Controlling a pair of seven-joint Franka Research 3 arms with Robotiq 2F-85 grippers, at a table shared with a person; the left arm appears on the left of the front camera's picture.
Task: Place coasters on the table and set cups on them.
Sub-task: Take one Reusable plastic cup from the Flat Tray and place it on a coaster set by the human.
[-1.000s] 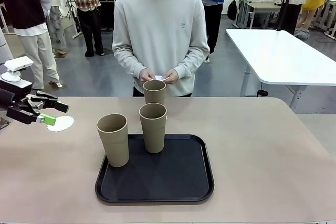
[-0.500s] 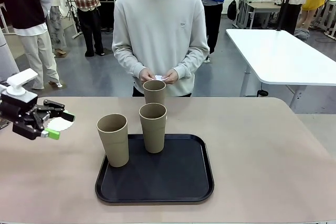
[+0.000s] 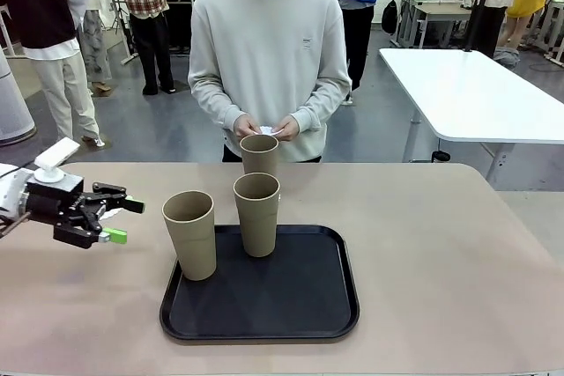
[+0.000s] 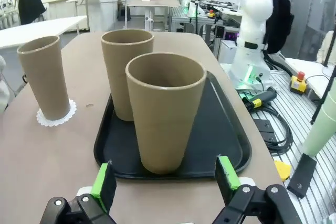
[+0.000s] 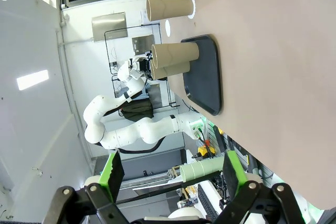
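Observation:
Three tan cups show. The near-left cup (image 3: pixel 189 235) and the middle cup (image 3: pixel 256 215) stand on the black tray (image 3: pixel 300 305). The far cup (image 3: pixel 259 154) stands on a lacy white coaster (image 4: pixel 56 119) on the beige table (image 3: pixel 441 253). My left gripper (image 3: pixel 113 220) hovers open just left of the near-left cup (image 4: pixel 165 111), which lies straight ahead of its fingers. A second coaster (image 5: pixel 167 26) lies bare on the table beside that gripper. The person's hands (image 3: pixel 269 128) hold something white. My right gripper (image 5: pixel 172 174) is open and holds nothing.
A person stands at the far edge behind the far cup. A white table (image 3: pixel 476 94) stands off to the back right. Bare tabletop stretches to the right of the tray.
My left gripper has moved right, away from the coaster on the table and toward the near-left cup. The cups and the person's hands have stayed put.

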